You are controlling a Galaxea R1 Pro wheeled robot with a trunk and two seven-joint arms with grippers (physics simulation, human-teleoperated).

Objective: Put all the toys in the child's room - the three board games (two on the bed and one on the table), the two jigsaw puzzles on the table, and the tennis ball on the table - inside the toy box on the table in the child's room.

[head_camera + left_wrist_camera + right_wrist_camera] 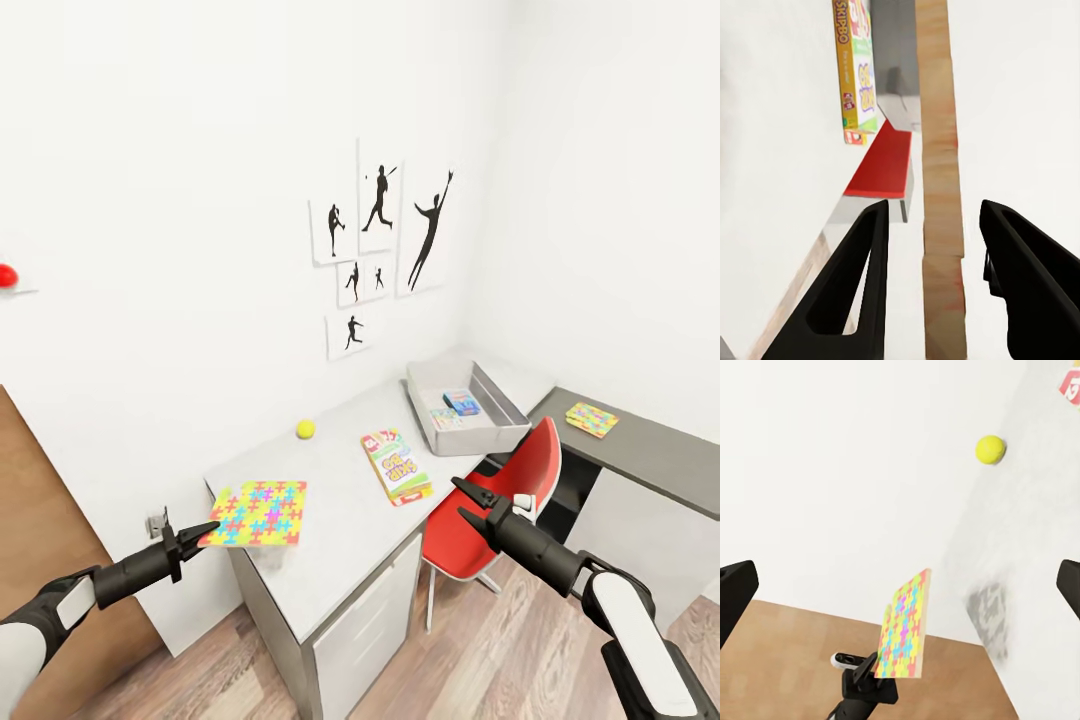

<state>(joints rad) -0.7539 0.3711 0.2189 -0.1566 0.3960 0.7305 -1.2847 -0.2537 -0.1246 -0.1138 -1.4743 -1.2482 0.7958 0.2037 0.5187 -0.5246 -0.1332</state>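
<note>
Left of the table [330, 520], the left gripper [205, 530] reaches in at the corner, fingertips at the near edge of one jigsaw puzzle [258, 512]. From the right wrist view the same puzzle [904, 630] sits against the left gripper [866, 671], pinched at its edge. Left wrist view: two black fingers [851, 285] stand apart, with the puzzle's edge visible as a brown strip between them.

- Puzzle is held up by the left gripper above the table's left end, overhanging the near corner slightly.
- Tennis ball [306, 429] rests further back on the table, near the wall, apart from the puzzle; also seen from the right wrist [990, 449].
- Skip-Bo board game [397, 466] lies flat mid-table, right of the ball; its lettered edge shows in the left wrist view [855, 67].
- Toy box [490, 395] stands at the table's far right end, in the room corner. Inside: a small blue box and a pale flat item, identity unclear.
- Red chair [490, 520] is tucked at the table's right front.
- Right gripper [467, 500] hovers over the chair, off the table's front edge, jaws spread wide, holding nothing.
- Second jigsaw puzzle [591, 419] lies on the dark grey cabinet [660, 460], right of the toy box.
</note>
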